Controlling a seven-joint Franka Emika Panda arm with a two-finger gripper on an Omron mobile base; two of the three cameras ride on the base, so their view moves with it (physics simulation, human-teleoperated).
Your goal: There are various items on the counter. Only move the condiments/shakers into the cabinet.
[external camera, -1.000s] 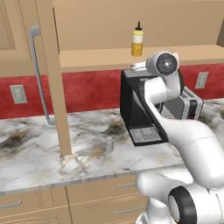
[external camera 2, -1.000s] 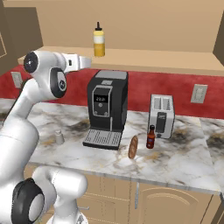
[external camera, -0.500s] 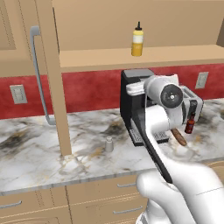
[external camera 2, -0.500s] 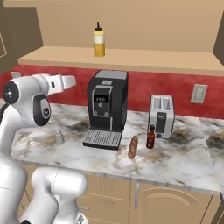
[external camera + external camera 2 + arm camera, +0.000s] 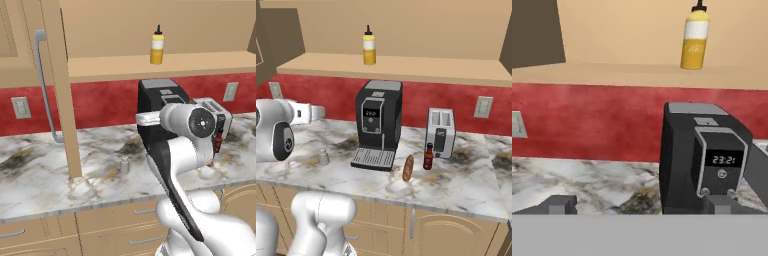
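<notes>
The yellow squeeze bottle (image 5: 369,46) already stands upright on the cabinet (image 5: 406,67) shelf, at about twelve o'clock above the black coffee machine (image 5: 377,124), so one condiment looks done. Two are left on the counter (image 5: 456,185): the grey shaker (image 5: 323,157) sits alone at about nine o'clock from the coffee machine's drip tray, well apart from the rest, and the dark red sauce bottle (image 5: 428,156) stands at about three o'clock from the machine, just in front of the silver toaster (image 5: 440,132). The brown baguette (image 5: 408,167) lies near the sauce bottle at its eight o'clock and should stay put. The gripper (image 5: 639,205) faces the coffee machine and backsplash at counter height, fingertips (image 5: 559,204) spread wide with nothing between them. Judging by this, the arm is between deliveries, heading for the next pick. The shaker seems the nearer target; reaching it calls for swinging toward it, tilting down and lowering over its top before closing
</notes>
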